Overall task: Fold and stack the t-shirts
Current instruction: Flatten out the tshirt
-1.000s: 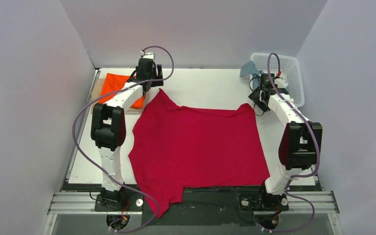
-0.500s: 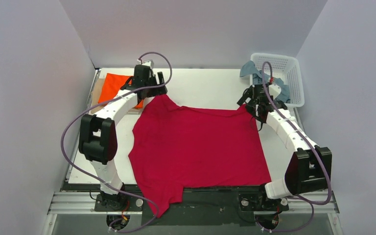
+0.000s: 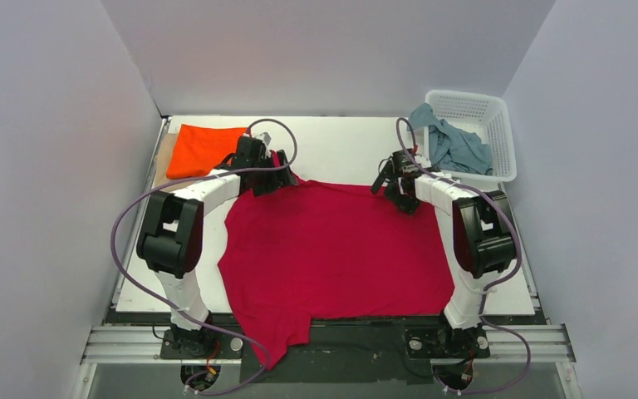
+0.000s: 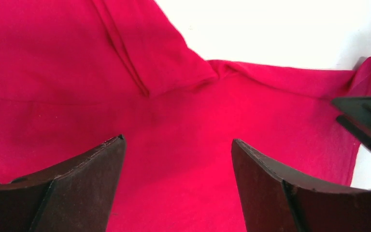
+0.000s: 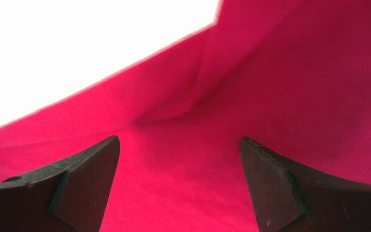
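Note:
A crimson red t-shirt (image 3: 332, 249) lies spread across the middle of the white table (image 3: 341, 145), and one sleeve hangs over the near edge. My left gripper (image 3: 281, 179) is open over its far left corner; the left wrist view has red cloth (image 4: 53, 63) with a folded sleeve beneath the gripper (image 4: 178, 138). My right gripper (image 3: 392, 188) is open over the far right corner, with nothing between its jaws (image 5: 179, 138) and creased red cloth (image 5: 319, 72) below. A folded bright orange t-shirt (image 3: 203, 150) rests at the far left.
A white lattice basket (image 3: 503, 137) stands at the far right corner with a grey-blue t-shirt (image 3: 457, 148) draped in it and over its left rim. Grey walls close in on both sides. The right gripper's fingers (image 4: 367, 123) show at the left wrist view's right edge.
Both grippers have opened wider over the red shirt's far edge. Both arms moved inward and lower over it.

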Tool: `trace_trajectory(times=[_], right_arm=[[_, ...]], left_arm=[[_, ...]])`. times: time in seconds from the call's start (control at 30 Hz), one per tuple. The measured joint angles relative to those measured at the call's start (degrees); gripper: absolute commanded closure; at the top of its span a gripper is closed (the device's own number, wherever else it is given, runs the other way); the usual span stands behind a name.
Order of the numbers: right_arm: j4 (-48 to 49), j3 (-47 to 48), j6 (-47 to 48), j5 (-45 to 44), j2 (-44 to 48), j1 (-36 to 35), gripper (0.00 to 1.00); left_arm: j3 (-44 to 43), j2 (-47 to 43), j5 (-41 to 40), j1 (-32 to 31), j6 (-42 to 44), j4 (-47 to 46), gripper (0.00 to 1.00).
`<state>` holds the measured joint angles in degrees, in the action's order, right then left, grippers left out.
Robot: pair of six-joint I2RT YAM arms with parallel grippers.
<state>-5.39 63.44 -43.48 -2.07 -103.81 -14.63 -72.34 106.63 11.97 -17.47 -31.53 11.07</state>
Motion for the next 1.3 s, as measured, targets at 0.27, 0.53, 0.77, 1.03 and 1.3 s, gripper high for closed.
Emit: trace_trajectory(times=[0.27,0.53,0.77,1.03,1.3], right_arm=[[4.7,9.6,-0.2,0.0,-8.3,-0.9,0.11],[5.1,13.1,-0.4,-0.8,-11.6,-1.1,0.11],[4.7,13.8,-0.4,-1.7,-12.0,-1.2,0.12],[4.6,11.0,0.4,-1.8,-9.6,-1.6,0.12],[4.6,5.8,0.5,-2.2,-4.3,-1.6,0.12]], left_arm=[[3.6,1.6,-0.6,0.0,-1.0,-1.0,0.09],[4.9,1.7,-3.2,0.2,-0.9,-1.0,0.09],[4.9,1.7,-4.1,0.3,-0.8,-1.0,0.08],[5.0,1.7,-4.2,0.3,-0.8,-1.3,0.08],[5.0,1.7,-4.3,0.3,-0.8,-1.4,0.08]])
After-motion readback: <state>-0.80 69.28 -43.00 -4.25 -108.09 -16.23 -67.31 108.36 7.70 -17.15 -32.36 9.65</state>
